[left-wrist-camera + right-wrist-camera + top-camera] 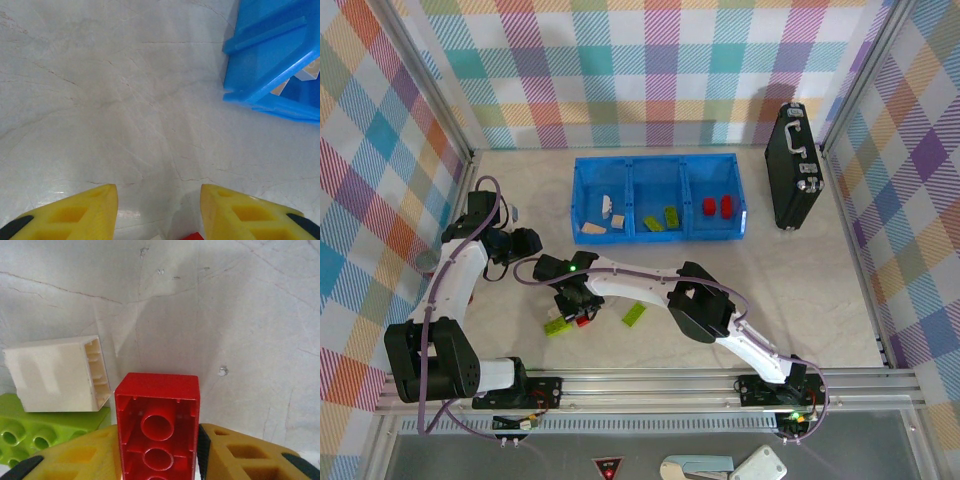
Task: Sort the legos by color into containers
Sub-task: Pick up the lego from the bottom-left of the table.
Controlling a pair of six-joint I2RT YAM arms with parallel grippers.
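In the right wrist view my right gripper (157, 442) is closing on a red brick (158, 410), hollow underside facing the camera. Left of it a cream brick (55, 372) lies beside a lime green brick (30, 432). From above, the right gripper (576, 306) is low over the table with a lime brick (558, 326) beside it and another lime brick (634, 314) to its right. The blue tray (658, 163) holds cream bricks (605, 215) in its left compartment, lime ones (662, 218) in the middle and red ones (717, 207) on the right. My left gripper (159, 200) is open over bare table, near the tray's corner (270, 65).
A black case (792, 165) stands at the back right beside the tray. Checked walls close in the table on three sides. The left arm (460, 270) bends along the left side, its gripper (525, 241) just left of the right arm's wrist.
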